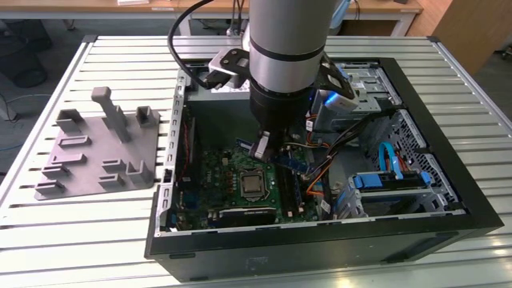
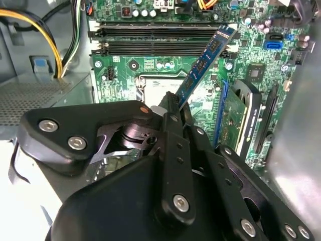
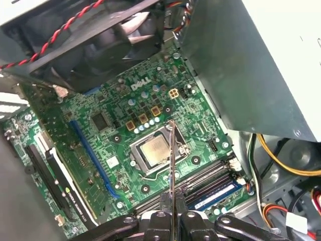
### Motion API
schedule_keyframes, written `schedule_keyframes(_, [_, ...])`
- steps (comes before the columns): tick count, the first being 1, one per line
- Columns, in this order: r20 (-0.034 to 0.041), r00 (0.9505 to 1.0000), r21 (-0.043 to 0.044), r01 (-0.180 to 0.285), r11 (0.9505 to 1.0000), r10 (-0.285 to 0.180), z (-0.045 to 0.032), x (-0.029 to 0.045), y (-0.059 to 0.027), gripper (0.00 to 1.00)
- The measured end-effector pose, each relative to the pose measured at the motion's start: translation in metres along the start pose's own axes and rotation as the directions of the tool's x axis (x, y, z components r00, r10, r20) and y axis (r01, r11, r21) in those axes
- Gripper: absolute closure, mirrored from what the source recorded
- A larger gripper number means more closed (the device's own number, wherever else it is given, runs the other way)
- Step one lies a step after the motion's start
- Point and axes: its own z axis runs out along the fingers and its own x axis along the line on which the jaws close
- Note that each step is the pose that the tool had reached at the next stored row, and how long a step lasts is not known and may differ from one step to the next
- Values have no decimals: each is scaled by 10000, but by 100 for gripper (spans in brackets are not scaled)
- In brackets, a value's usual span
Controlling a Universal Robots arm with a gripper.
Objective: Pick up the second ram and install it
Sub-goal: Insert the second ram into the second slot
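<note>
Blue second ram [image 2: 203,65] in end effector [image 2: 173,106] above green motherboard [image 2: 120,68].

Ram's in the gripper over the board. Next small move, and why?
Probably turn the second ram parallel with the dark memory slots before lowering. The gripper is shut part-way along it, and in the second wrist view the stick crosses the slots at a slant over the motherboard, not seated.

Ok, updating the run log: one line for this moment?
gripper shut on second ram | ram tilted over motherboard | not yet seated
</note>
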Motion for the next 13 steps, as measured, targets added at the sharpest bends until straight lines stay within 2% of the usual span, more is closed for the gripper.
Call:
schedule_keyframes(6, [-1,9982,22,-602,9982,602,0,1,-1,86])
schedule_keyframes(13, [-2,9913,49,-1314,9913,1315,0,2,-1,86])
